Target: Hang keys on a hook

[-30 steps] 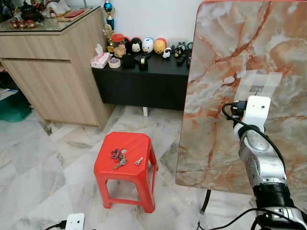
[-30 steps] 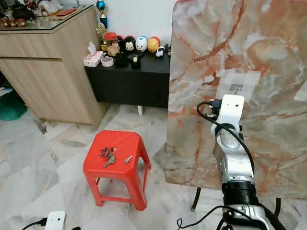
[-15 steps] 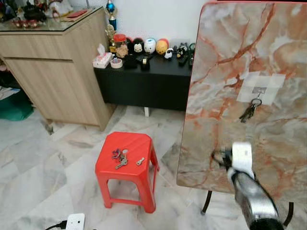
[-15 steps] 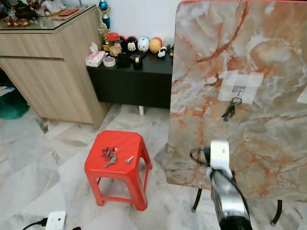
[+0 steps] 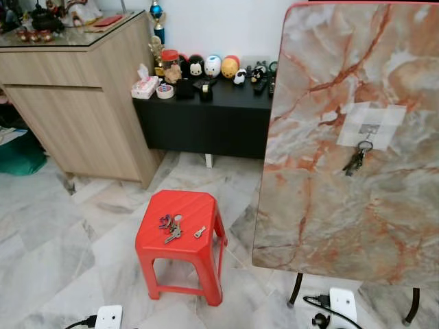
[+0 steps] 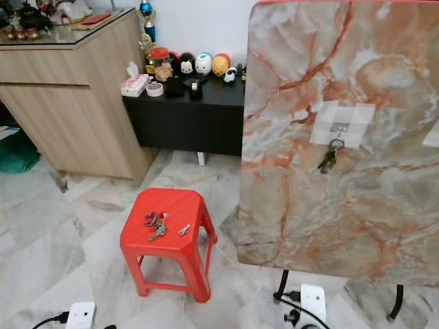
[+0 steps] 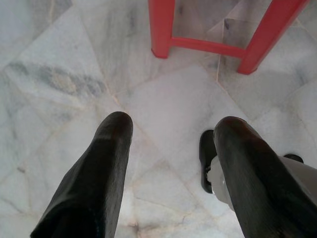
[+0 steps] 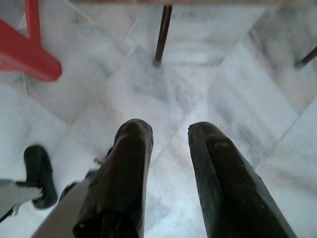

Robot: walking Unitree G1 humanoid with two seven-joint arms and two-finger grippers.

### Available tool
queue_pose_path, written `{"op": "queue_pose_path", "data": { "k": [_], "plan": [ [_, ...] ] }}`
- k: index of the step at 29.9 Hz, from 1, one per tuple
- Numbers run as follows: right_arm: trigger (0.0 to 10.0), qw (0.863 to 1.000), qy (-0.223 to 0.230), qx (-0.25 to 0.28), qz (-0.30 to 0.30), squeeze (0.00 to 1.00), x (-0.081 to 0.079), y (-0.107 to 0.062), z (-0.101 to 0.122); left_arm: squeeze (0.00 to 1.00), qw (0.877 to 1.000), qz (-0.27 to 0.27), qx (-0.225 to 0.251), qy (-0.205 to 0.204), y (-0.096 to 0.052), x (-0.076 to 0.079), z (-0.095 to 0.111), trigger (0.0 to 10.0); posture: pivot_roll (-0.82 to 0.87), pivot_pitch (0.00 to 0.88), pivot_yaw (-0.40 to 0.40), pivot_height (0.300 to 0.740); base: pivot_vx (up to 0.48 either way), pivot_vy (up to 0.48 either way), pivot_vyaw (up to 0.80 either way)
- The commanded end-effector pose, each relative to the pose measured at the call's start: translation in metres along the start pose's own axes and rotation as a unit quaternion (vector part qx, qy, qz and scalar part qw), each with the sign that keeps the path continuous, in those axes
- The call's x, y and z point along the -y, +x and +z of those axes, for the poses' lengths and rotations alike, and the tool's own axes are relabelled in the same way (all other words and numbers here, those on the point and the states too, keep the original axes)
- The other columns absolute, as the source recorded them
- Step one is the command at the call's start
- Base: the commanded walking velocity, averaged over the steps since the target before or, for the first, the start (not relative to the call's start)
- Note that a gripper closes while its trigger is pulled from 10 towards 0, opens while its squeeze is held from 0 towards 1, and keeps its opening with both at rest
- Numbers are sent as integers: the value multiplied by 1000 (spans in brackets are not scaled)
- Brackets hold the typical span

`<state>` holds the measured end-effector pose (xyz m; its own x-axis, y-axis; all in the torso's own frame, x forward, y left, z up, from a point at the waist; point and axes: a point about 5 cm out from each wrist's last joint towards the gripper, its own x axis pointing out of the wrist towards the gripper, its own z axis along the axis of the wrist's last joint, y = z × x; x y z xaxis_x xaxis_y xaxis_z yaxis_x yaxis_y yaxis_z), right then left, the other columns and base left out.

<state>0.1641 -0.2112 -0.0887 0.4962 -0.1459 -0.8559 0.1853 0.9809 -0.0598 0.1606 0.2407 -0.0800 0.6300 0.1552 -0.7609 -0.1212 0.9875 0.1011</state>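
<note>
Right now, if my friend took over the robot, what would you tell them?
Left tool: open, empty, hanging low over the marble floor by the red stool.
Right tool: open, empty, low over the floor near the board's leg.
One bunch of keys hangs from the hook taped on the marble board. That part looks done.
More keys lie loose on the stool's top, untouched. If those need hanging too, that is what is left.

Right tool dropped low; keys left hanging.
</note>
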Motion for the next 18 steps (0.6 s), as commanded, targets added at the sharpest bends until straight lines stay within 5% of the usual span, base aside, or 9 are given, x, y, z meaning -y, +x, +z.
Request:
{"op": "queue_pose_path", "data": {
  "k": [1,18],
  "plan": [
    [10000,1000,24,-3,6,0,-5,0,-5,0,1000,0,-12,8,-1,-2,-4,10000,11,0,42,740,0,0,0],
    [10000,999,38,-9,3,0,-9,1,-6,0,1000,3,-19,10,0,-7,-2,10000,2,0,54,740,0,0,0]
  ]
}}
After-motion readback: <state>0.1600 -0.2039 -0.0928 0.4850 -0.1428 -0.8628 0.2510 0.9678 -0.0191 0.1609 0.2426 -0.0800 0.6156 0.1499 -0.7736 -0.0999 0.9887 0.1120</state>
